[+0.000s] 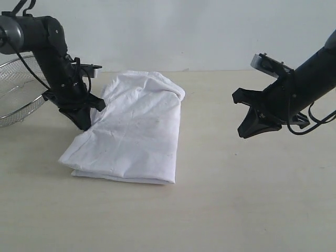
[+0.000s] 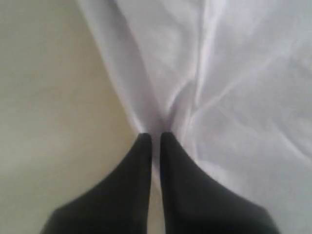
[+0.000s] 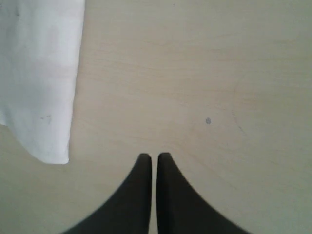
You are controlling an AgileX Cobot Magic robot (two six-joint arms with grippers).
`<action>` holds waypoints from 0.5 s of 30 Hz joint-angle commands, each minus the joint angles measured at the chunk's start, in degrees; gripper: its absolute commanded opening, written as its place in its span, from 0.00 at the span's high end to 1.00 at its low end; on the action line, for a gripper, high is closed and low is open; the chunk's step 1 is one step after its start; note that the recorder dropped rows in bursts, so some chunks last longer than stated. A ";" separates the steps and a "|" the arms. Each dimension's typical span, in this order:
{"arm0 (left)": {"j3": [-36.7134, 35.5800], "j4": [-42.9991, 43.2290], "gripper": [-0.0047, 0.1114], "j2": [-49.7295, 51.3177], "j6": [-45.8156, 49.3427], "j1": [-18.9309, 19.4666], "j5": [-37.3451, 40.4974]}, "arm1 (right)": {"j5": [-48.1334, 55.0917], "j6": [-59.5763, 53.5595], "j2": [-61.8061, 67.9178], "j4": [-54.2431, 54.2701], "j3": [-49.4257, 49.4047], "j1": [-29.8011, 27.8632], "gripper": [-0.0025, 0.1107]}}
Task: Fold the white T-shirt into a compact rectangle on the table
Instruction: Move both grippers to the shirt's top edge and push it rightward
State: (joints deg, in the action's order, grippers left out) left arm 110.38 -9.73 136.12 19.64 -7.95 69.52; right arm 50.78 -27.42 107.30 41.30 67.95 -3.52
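My left gripper (image 1: 85, 119) was closed on a pinch of the white T-shirt (image 1: 136, 136) at its left edge. My right gripper (image 1: 245, 128) was shut on nothing and hung over bare worktop (image 1: 252, 199), well apart from the cloth.

The shirt lay in the middle of the worktop as a layered, roughly rectangular bundle, with no lettering showing. Its near edge was stacked fairly square and its far end was rumpled and rounded. I judged the main folds done, with a last fold or a tidy left.

Only the left wrist view showed the creases running into my fingertips (image 2: 146, 146). Only the exterior view gave the whole outline and the wire basket (image 1: 18, 89) behind my left arm. The right wrist view showed one crisp corner.
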 commanded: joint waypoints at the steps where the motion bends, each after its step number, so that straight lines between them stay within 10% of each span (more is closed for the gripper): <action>1: 0.00 0.51 0.92 -3.07 -0.87 1.01 0.45 | -1.39 -0.60 -0.54 1.49 0.07 -0.42 0.98; 5: 0.00 -5.01 0.92 -3.68 -0.62 1.01 0.45 | 0.87 -5.22 4.44 12.24 0.67 -0.51 0.93; 10: 0.00 -11.47 0.92 -5.13 3.70 -0.07 -1.76 | 6.19 -16.41 13.45 30.42 6.06 -0.23 0.53; 15: 0.00 -11.22 0.92 -3.80 4.79 -0.07 -6.80 | 4.97 -16.30 20.95 32.49 15.74 2.90 0.51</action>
State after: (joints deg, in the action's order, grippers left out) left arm 110.38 -20.71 131.98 23.84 -7.89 65.02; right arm 55.32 -43.22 125.79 72.84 80.31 -1.85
